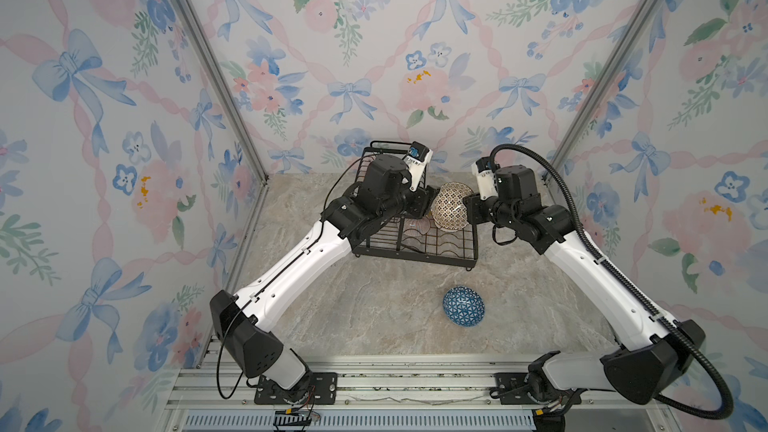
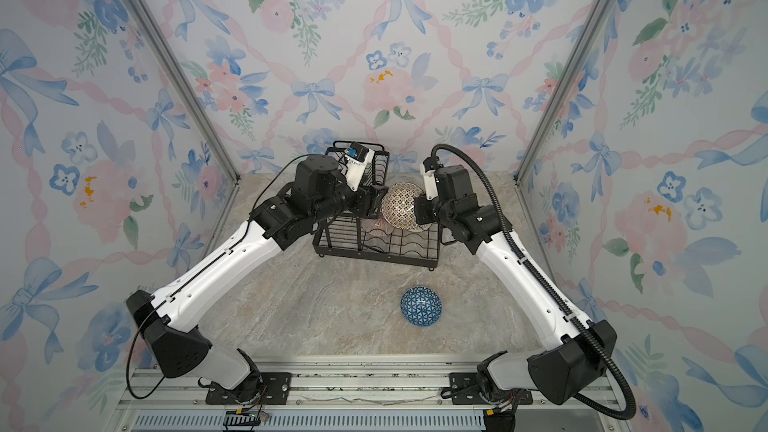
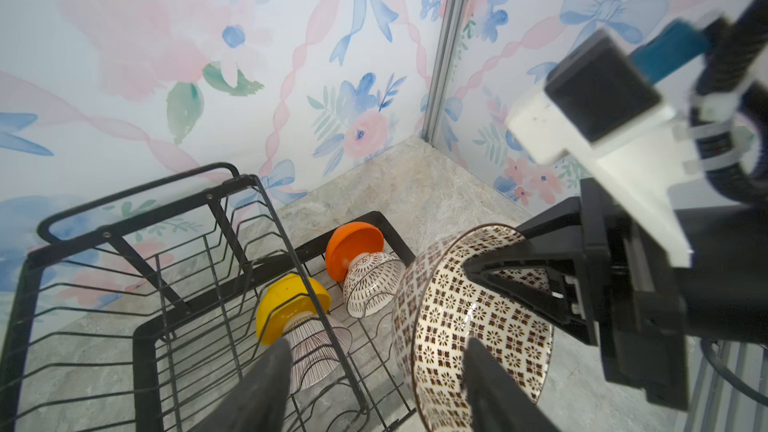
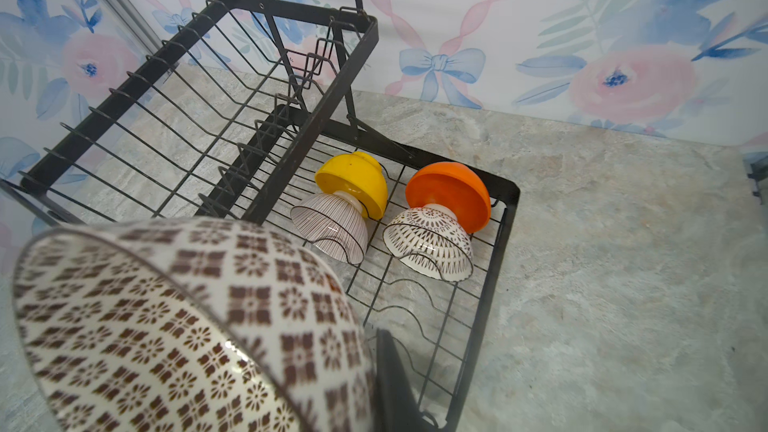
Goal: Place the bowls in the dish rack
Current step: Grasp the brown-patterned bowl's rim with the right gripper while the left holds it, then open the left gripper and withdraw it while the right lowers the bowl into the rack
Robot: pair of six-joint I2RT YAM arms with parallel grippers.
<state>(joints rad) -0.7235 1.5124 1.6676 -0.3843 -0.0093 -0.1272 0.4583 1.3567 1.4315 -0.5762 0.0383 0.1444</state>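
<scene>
My right claw (image 3: 492, 249) is clamped on the patterned bowl (image 3: 478, 334) at its rim. My left claw (image 3: 376, 344) stands apart beside it, letting go, I judge. The bowl hangs on edge over the rack (image 4: 505, 201) at its three-o'clock side, ready for a slot. The wrist views show four bowls (image 4: 353, 180) racked. Only the top views show the blue bowl (image 1: 463, 306) on the table (image 1: 374, 305), at five o'clock from the rack.

No readable text, label, brand, number or sign on anything in any view.
</scene>
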